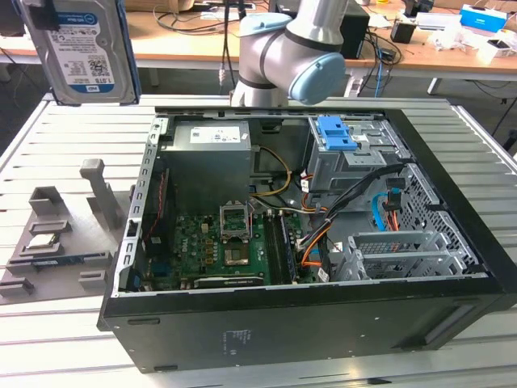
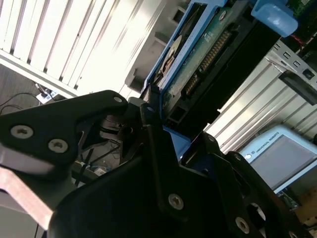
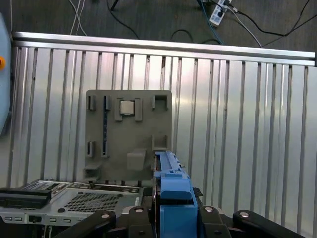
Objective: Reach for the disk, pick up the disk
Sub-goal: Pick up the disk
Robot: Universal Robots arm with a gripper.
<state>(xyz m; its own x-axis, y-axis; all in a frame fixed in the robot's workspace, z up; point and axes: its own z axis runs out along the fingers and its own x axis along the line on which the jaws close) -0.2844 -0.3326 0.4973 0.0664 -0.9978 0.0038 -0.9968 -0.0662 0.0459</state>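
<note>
The disk (image 1: 85, 52) hangs high in the air at the exterior view's upper left, label side facing the camera, above the slatted table and the grey fixture. It is a silver drive with a blue-and-white label and blue side rails. My gripper (image 3: 171, 220) is shut on it. In the first wrist view the disk's blue rail (image 3: 170, 178) sticks out between the black fingers (image 3: 124, 218). The second wrist view shows the disk's green circuit board and blue rail (image 2: 198, 54) clamped between the black fingers (image 2: 148, 119).
An open black computer case (image 1: 307, 315) fills the middle of the slatted table (image 1: 81, 121); a blue latch (image 1: 335, 133) sits on its drive cage. The grey fixture (image 1: 65, 234) lies beside the case, holding a small chip (image 3: 127, 106). The arm's elbow (image 1: 283, 56) stands behind the case.
</note>
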